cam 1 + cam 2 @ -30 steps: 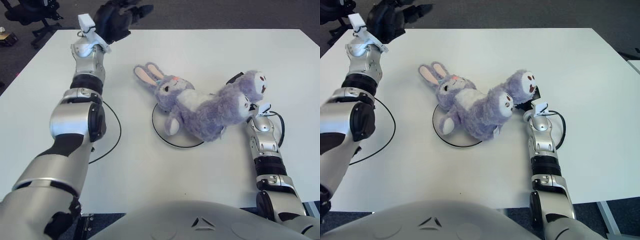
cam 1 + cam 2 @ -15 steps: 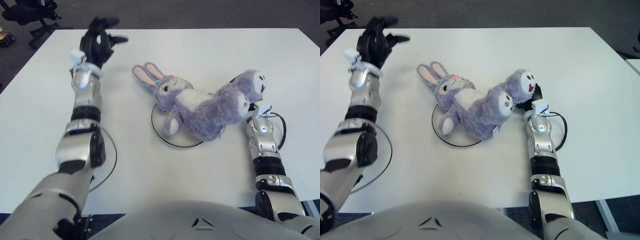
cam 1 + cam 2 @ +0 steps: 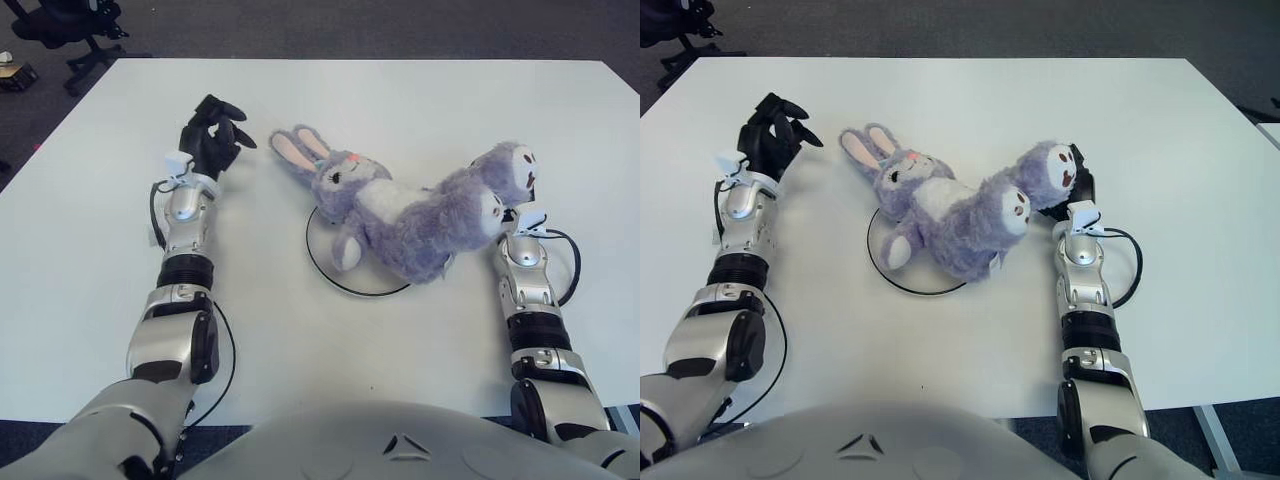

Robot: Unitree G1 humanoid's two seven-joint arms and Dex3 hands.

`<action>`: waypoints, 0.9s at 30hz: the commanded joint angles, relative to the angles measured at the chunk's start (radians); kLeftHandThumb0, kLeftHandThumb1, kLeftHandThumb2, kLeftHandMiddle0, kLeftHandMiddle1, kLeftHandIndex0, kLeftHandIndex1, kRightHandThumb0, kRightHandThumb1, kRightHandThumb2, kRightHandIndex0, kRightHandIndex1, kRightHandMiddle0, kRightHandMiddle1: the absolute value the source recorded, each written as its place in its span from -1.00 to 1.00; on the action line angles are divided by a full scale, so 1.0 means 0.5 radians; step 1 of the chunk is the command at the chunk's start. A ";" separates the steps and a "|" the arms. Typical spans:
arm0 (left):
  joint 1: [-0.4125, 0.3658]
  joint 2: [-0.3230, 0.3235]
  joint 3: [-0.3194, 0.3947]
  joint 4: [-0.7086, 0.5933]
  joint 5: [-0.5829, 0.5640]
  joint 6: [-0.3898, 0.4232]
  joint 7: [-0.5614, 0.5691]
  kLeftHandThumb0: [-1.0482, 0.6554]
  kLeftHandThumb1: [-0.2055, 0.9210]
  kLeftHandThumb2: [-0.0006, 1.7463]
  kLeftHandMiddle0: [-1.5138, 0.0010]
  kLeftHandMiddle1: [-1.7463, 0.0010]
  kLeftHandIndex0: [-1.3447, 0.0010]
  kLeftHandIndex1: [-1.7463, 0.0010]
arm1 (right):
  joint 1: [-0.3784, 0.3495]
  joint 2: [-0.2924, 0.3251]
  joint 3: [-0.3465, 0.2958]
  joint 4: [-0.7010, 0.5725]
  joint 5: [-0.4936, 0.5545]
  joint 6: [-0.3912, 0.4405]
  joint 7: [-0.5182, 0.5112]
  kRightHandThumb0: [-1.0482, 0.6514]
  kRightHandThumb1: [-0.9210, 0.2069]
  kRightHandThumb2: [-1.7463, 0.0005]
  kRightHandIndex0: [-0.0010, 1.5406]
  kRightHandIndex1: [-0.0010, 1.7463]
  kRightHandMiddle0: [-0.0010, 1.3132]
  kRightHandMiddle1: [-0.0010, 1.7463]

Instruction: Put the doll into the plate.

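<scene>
White tabletop (image 3: pixel 400 100) is filling most of both views, with dark carpet and an office chair (image 3: pixel 60 25) showing beyond its far edge. We are seeing the biggest change on our left side: a second ago the left hand (image 3: pixel 210 140) was raised high over the far-left corner of the table, and now it is coming down and in, showing just left of the rabbit's ears, its dark fingers (image 3: pixel 232 132) loosely curled and holding nothing. We are reading that as the hand either closing in to help or retiring; we cannot tell which.

The purple rabbit doll (image 3: pixel 400 215) is lying on its side across the plate (image 3: pixel 330 272), the flat white disc with the dark rim, torso and one arm over it, while the ears are reaching past the far-left rim and the feet are hanging out to the right. It has barely shifted over the last second, so we are judging the placement nearly done but not released.

The right hand (image 3: pixel 1080 188) is sitting tucked against the upper foot, mostly hidden behind the plush. We cannot tell whether its fingers are gripping the foot or merely touching it. Much of the plate is covered by the doll.
</scene>
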 commanded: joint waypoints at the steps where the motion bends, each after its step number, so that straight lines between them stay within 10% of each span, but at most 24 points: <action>1: 0.072 -0.037 0.023 0.025 -0.050 -0.027 0.000 -0.10 1.00 -0.46 -0.01 -1.00 0.09 -1.00 | 0.014 -0.010 -0.019 0.053 -0.015 0.001 -0.022 -0.22 -0.51 -0.02 0.17 1.00 -0.44 1.00; 27: 0.182 -0.100 0.041 0.038 -0.093 -0.106 -0.113 -0.18 0.90 -0.33 0.00 -1.00 0.64 -1.00 | -0.020 -0.060 -0.054 0.228 -0.004 -0.127 -0.006 -0.23 -0.46 -0.06 0.17 1.00 -0.41 1.00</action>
